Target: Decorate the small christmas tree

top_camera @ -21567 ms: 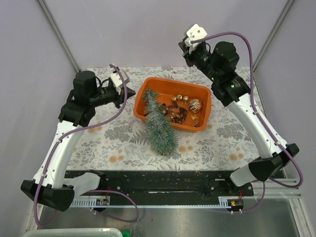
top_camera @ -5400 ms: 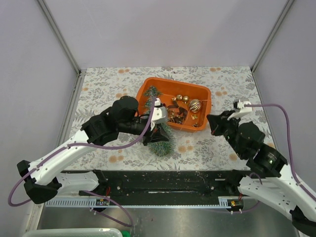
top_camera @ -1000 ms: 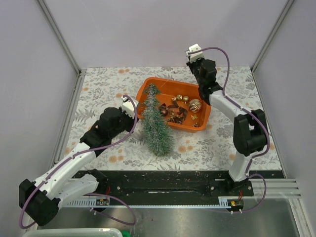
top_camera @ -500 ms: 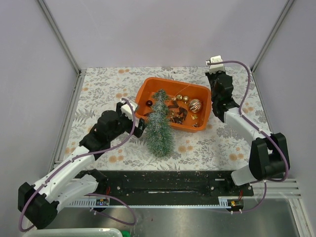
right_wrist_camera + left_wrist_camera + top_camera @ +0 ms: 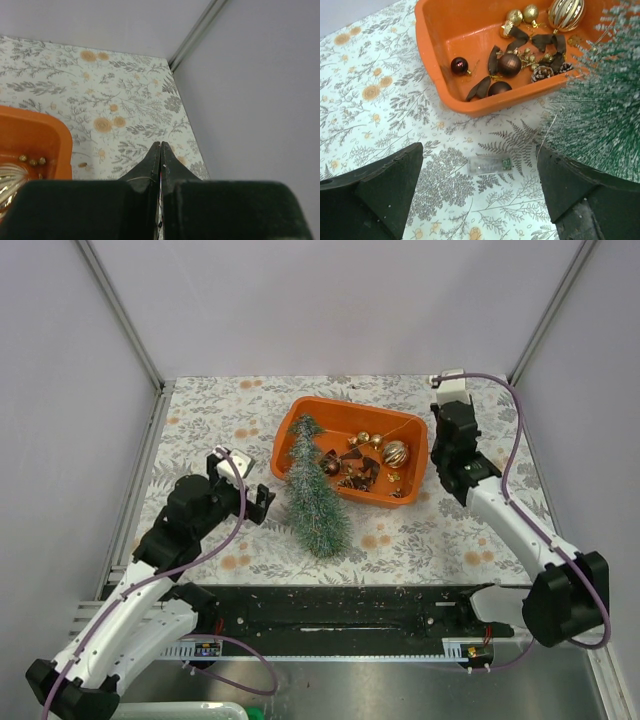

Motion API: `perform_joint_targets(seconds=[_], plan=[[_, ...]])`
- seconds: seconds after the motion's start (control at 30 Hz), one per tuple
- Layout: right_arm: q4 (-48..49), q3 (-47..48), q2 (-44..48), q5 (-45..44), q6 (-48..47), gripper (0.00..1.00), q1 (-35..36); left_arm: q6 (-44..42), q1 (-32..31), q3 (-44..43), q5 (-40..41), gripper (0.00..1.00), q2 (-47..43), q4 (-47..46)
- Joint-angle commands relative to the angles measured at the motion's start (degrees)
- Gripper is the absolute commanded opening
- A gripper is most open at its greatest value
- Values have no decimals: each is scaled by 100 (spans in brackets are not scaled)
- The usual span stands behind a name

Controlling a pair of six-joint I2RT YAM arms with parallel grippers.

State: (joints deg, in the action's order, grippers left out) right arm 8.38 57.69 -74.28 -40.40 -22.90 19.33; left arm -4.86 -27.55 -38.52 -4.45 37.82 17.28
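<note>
The small christmas tree (image 5: 316,496), frosted blue-green, has its tip over the left end of the orange tray (image 5: 300,412) and its wide base toward the near edge; I cannot tell whether it stands or leans. It fills the right side of the left wrist view as the tree (image 5: 600,110). My left gripper (image 5: 258,503) is open just left of the tree, holding nothing; between its wide jaws (image 5: 480,150) a small clear battery box (image 5: 490,164) lies on the cloth. My right gripper (image 5: 438,412) is shut at the tray's far right corner, pinching a thin wire (image 5: 134,177) that runs back to the tray.
The tray (image 5: 470,30) holds gold baubles (image 5: 394,452), dark red baubles (image 5: 510,64), pine cones and dark ribbons. A flower-patterned cloth (image 5: 200,430) covers the table. Grey walls and metal posts (image 5: 197,30) close in the far corners. A black rail (image 5: 330,610) runs along the near edge.
My left gripper has opened and drawn back to the left. The tree's tip has swung back left. My right arm has moved right and nearer, still shut.
</note>
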Motion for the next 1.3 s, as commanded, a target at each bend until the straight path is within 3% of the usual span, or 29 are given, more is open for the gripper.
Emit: perform_joint_targets(seconds=[0.0, 0.23, 0.33, 0.6, 0.67, 0.87, 1.1, 1.2, 1.27], plan=[[-653, -197, 660, -819, 163, 0, 273, -155, 101, -226, 190, 99, -196, 442], [-1110, -276, 1144, -899, 233, 0, 264, 151, 180, -313, -310, 99, -337, 549], [-1216, -250, 960, -925, 215, 0, 273, 459, 224, -401, -1003, 99, -381, 391], [-1260, -284, 572, -961, 391, 0, 273, 1970, 259, -200, -2042, 99, -372, 74], [-1216, -355, 660, -1030, 304, 0, 273, 2147, 268, -191, -1929, 99, -390, 74], [-988, -268, 495, -1312, -31, 0, 168, 2279, 285, -200, -384, 99, -442, 416], [-691, -56, 212, -1628, -136, 0, -17, 1559, 285, 81, 1286, 99, -346, 259], [-479, -231, 475, -1743, -346, 0, -61, 1759, 285, 100, 1088, 99, -372, 66], [-460, -337, 695, -1638, -277, 0, -88, 2041, 285, 21, 231, 99, -372, -5]])
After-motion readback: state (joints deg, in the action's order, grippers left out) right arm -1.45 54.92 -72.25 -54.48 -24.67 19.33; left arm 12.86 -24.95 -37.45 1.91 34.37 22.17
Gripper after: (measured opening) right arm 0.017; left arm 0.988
